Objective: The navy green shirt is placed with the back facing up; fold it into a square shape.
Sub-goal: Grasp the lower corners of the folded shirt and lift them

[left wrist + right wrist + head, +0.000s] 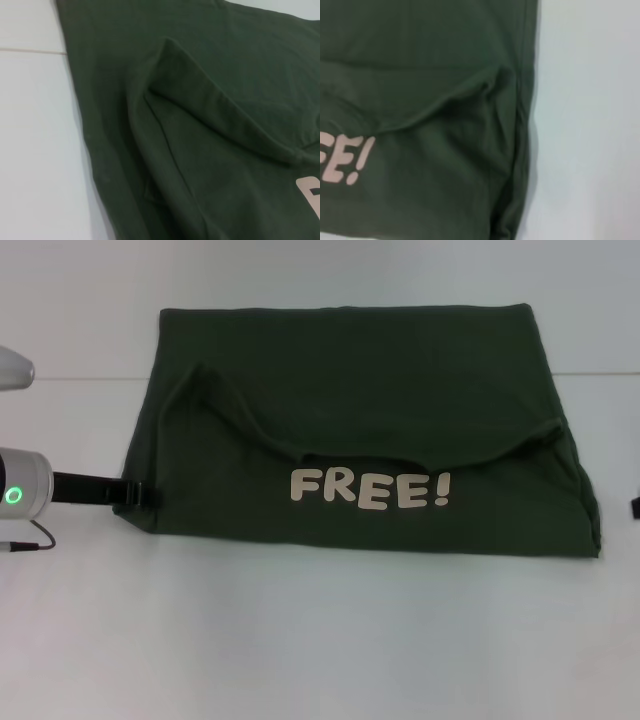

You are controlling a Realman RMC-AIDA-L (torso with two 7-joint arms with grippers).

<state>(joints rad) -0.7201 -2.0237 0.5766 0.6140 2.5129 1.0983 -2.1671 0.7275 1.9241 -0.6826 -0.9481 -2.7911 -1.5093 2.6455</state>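
The white bench [320, 640] lies bare along its near edge. Beyond that strip, the navy green shirt [360, 390], a large dark olive-green garment of soft fabric, rests flat at the centre of the bench, folded into a broad rectangular block. Its near half shows the cream printed lettering "FREE!" [370, 489], reading upright toward the robot. Just above the lettering, a curved folded hem [400, 455] runs across the width, where an upper layer overlaps the lower one. At the shirt's near left corner, the left gripper [140, 495], black and slender, touches the fabric edge; whether its fingers are parted or closed on the cloth cannot be told. The left wrist view shows only layered creased fabric [200, 130] beside the bench surface. At the right edge of the head view, a small black part [635, 507] is just visible, clear of the shirt; the right gripper's state cannot be determined. The shirt's far edge lies straight.
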